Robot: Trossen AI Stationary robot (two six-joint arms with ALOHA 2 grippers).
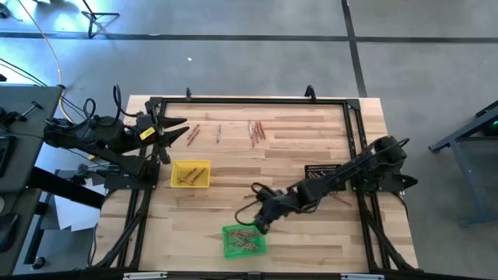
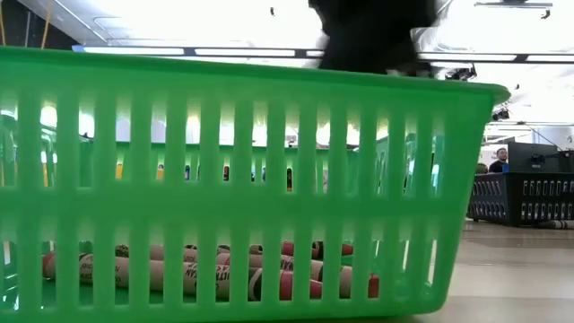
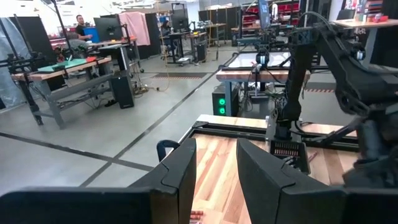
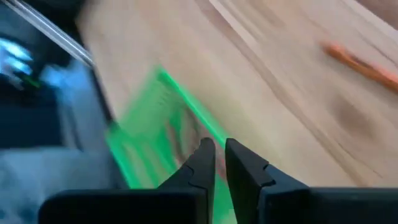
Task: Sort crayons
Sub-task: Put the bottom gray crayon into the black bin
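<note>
Crayons (image 1: 257,131) lie loose along the table's far side and in the green tray (image 1: 244,240): light, stiff, brittle, best pinched mid-length. Right gripper (image 4: 217,155) hovers above that tray, nearly closed, probably holding a crayon; left gripper (image 3: 216,180) waits parted.

Green tray (image 1: 243,240), yellow tray (image 1: 191,174), black tray (image 1: 320,172)

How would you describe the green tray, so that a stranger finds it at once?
Look at the wooden table, along its near edge. There the green tray sits just under the right gripper, with crayons inside. Its bright green colour separates it from the yellow tray and the black tray.
</note>
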